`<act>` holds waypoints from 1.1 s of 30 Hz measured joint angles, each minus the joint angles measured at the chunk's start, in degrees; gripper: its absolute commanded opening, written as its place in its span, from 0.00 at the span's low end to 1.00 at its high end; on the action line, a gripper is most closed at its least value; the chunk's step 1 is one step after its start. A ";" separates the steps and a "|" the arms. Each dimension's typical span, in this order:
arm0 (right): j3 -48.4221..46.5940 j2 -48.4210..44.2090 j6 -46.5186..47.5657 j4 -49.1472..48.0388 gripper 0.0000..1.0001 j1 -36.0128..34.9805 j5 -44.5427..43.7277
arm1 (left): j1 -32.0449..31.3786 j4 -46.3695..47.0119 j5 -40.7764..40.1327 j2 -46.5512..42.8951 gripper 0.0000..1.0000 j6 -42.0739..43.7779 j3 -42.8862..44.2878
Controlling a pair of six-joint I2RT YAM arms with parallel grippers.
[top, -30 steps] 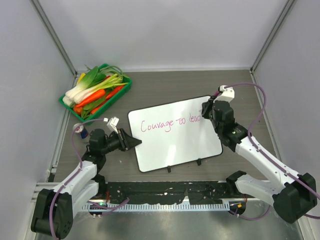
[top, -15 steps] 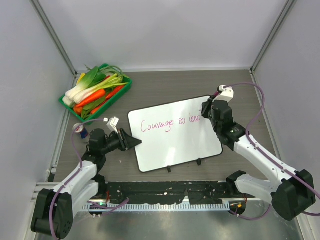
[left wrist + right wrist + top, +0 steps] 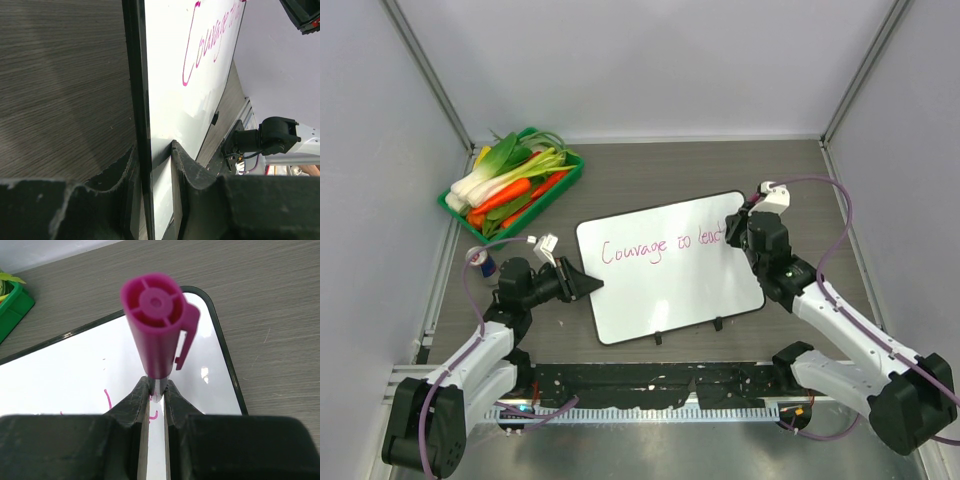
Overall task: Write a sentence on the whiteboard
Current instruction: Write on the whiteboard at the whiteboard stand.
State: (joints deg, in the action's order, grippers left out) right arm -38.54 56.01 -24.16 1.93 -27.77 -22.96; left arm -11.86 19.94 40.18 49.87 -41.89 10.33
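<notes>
The whiteboard (image 3: 670, 290) stands at a slant on the table, two black clips on its near edge. The sentence (image 3: 660, 246) in pink cursive reads about "Courage to lead" and ends under my right gripper. My left gripper (image 3: 582, 284) is shut on the whiteboard's left edge (image 3: 142, 125), one finger on each side of the black frame. My right gripper (image 3: 738, 232) is shut on a magenta marker (image 3: 157, 335), upright, its capped end toward the camera, its tip on the board (image 3: 65, 375) by the last pink strokes (image 3: 107, 397).
A green tray (image 3: 558, 188) of leeks and carrots stands at the back left. A small blue and red can (image 3: 487, 264) stands by the left arm. Grey walls close the cell on three sides. A black rail runs along the near edge.
My right gripper has slid a little down the board with the marker, and the last word has grown by a stroke. The left arm has not moved.
</notes>
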 measured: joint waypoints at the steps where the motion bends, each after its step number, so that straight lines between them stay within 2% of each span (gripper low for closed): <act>1: 0.15 -0.20 0.00 0.17 0.01 0.00 0.20 | 0.00 0.00 0.00 0.00 0.00 0.02 0.00; 20: 2.89 -3.63 -0.63 2.21 0.01 0.02 1.33 | -0.02 0.00 0.00 0.00 0.00 0.00 0.00; 33: -0.20 -5.27 0.00 5.16 0.01 0.02 -1.05 | -0.02 -0.02 0.02 -0.02 0.00 0.04 0.00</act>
State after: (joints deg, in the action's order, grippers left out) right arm -38.74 50.74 -24.16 7.09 -27.75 -24.01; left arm -11.88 19.92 40.21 49.84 -41.85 10.33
